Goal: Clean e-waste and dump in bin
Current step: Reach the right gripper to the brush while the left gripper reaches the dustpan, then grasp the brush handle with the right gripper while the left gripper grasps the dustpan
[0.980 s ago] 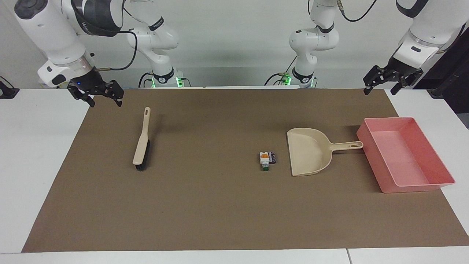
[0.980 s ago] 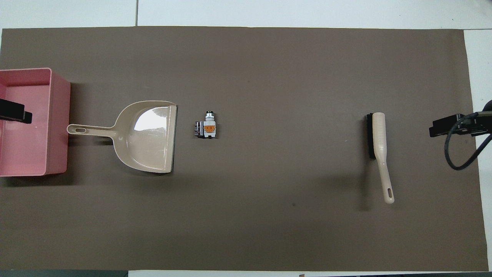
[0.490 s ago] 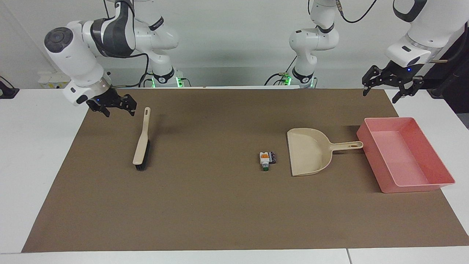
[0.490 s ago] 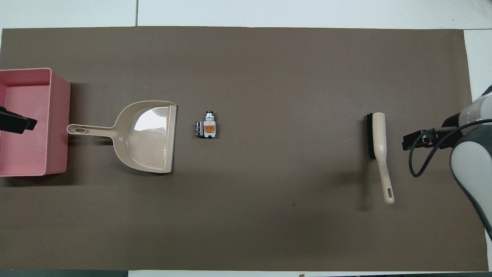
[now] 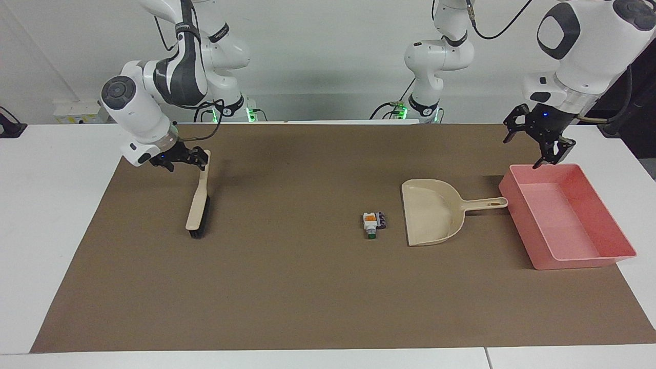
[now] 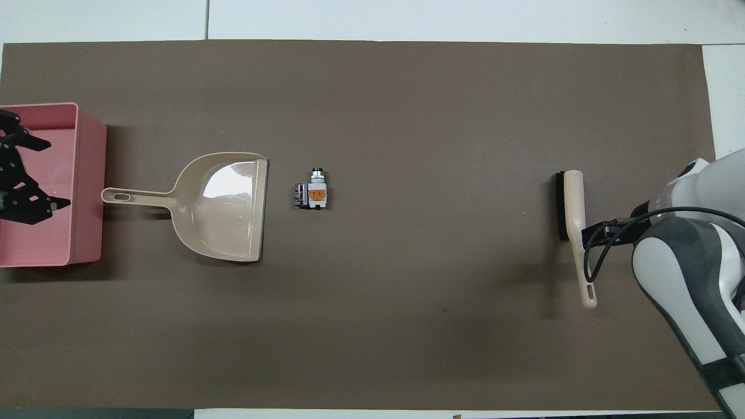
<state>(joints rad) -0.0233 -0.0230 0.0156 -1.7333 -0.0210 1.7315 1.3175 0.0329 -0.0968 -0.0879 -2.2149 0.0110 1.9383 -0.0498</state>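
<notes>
Overhead view: bin (image 6: 87, 186) cut off by the picture's edge at the left arm's end of the table; only part of its floor and walls shows. Left gripper (image 6: 23, 174) partly cut by the same edge.

Right arm (image 6: 692, 256) covers part of the mat (image 6: 407, 326). Right gripper (image 5: 187, 158) at the brush (image 5: 197, 205) handle: contact cannot be told. E-waste (image 5: 373, 221) small, but its orange and dark parts can be made out.

E-waste (image 5: 373, 222) just beside dustpan (image 5: 431, 212) mouth; bin (image 5: 589, 258) at its handle; brush (image 5: 198, 201) toward right arm's end
</notes>
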